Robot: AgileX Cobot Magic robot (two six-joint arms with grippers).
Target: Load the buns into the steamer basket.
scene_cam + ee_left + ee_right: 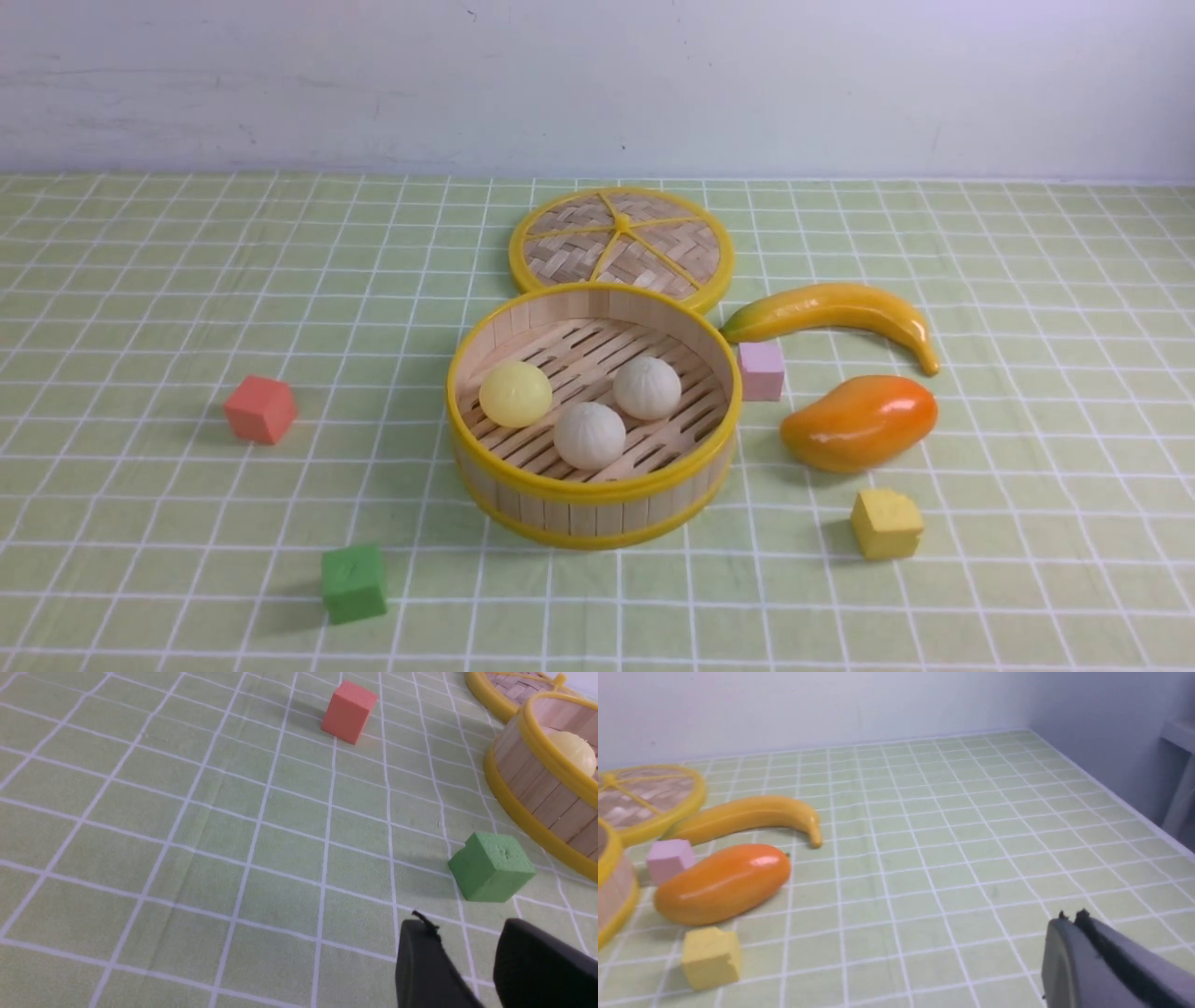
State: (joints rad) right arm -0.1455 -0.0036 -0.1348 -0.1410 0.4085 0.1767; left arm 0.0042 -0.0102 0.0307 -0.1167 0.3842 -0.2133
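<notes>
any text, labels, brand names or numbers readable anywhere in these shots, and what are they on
None: no words, labels, brands or numbers can be read in any view.
The green cube has a faint dent on its top face, too small to read as a character.
The steamer basket, its lid, the buns, the banana, the mango and the checked tablecloth carry no writing.

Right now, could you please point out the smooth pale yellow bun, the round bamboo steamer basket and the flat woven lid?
pale yellow bun (515,394), front view, top.
steamer basket (597,515), front view, near wall.
woven lid (621,241), front view, centre.
</notes>
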